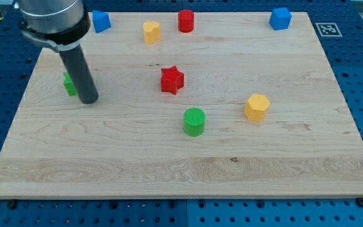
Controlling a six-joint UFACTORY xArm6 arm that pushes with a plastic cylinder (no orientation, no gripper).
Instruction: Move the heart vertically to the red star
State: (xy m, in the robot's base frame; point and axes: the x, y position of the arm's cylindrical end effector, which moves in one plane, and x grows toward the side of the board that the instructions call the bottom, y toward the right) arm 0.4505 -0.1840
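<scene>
The red star (172, 80) lies near the middle of the wooden board (188, 170). A yellow block that looks heart-shaped (151, 31) sits near the view's top, up and a little left of the star. My tip (88, 100) rests on the board at the view's left, far left of the star. It is just right of a green block (70, 83) that the rod partly hides, and I cannot tell if they touch.
A blue block (100, 21) sits at the top left, a red cylinder (186, 21) at the top centre and a blue cube (280, 18) at the top right. A green cylinder (194, 122) and a yellow hexagon (257, 107) lie below and right of the star.
</scene>
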